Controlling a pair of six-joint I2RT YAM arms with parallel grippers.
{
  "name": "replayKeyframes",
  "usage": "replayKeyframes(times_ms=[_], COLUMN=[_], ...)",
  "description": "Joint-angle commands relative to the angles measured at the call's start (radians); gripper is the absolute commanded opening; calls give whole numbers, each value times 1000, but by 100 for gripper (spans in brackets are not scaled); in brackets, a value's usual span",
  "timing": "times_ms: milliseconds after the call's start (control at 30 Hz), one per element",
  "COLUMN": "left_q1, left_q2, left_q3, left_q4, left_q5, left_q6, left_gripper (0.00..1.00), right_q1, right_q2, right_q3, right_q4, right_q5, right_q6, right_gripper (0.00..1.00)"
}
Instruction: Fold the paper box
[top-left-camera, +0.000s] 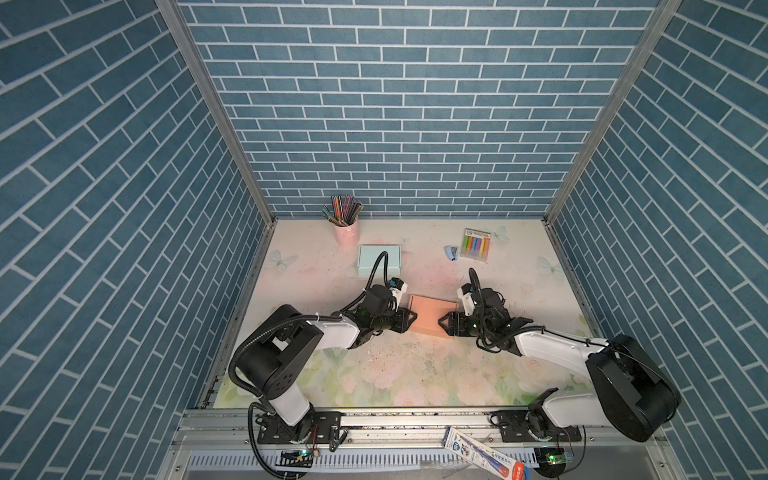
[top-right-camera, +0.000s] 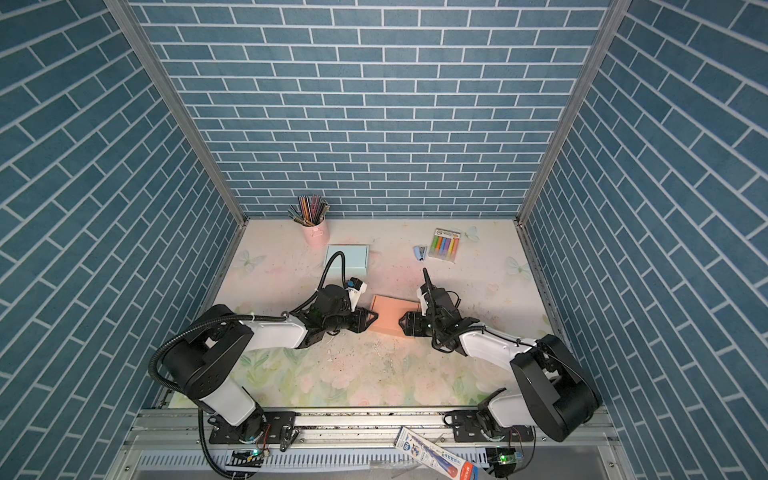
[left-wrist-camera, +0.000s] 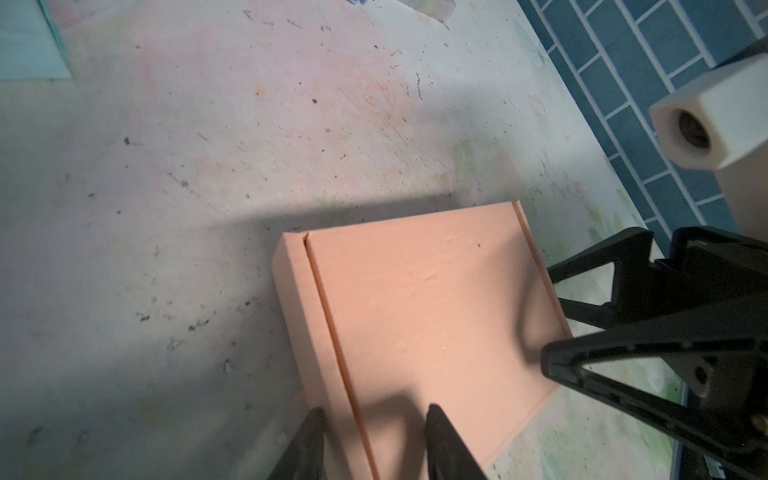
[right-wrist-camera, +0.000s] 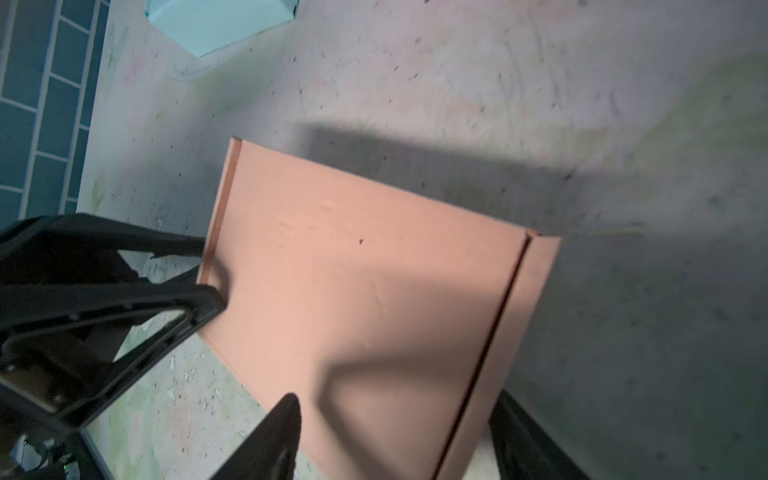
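Note:
The paper box is salmon pink and lies flat mid-table with its lid down. My left gripper is at its left end. In the left wrist view its open jaws straddle the box's edge, one fingertip over the lid and one beside the side wall. My right gripper is at the right end. Its jaws stand wide open across the box's end, with nothing clamped.
A light blue box lies behind the left arm. A pink cup of pencils stands at the back. A marker pack and a small blue stapler lie at the back right. A long printed carton rests on the front rail.

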Motion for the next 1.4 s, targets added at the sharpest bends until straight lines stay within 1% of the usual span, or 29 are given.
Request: replayKeyframes(times_ms=[0, 233, 567, 800, 967, 1100, 1233, 1367], left_q1=[-14, -5, 61, 88, 101, 108, 111, 112], left_q2=[30, 135, 321, 414, 458, 473, 481, 474], left_q3=[64, 207, 476, 612, 668, 681, 679, 670], left_q4=[-2, -50, -128, -165, -177, -172, -162, -154], left_q5=[22, 13, 40, 35, 21, 5, -2, -13], left_q6=[11, 37, 60, 65, 61, 58, 51, 48], left_gripper=[40, 40, 40, 40, 40, 41, 48, 53], right_q1=[-23, -90, -161, -191, -210, -217, -223, -225], right_q2=[44, 188, 425, 542, 604, 634, 639, 622], right_q3=[69, 200, 490, 641, 712, 746, 742, 724], right_q4=[21, 39, -38, -84, -105, -117, -113, -107], right_q5=[-29, -59, -105, -128, -148, -158, -160, -152], right_q6=[-65, -110, -184, -212, -221, -226, -226, -223], right_gripper=[72, 71, 70, 69, 69, 69, 69, 69])
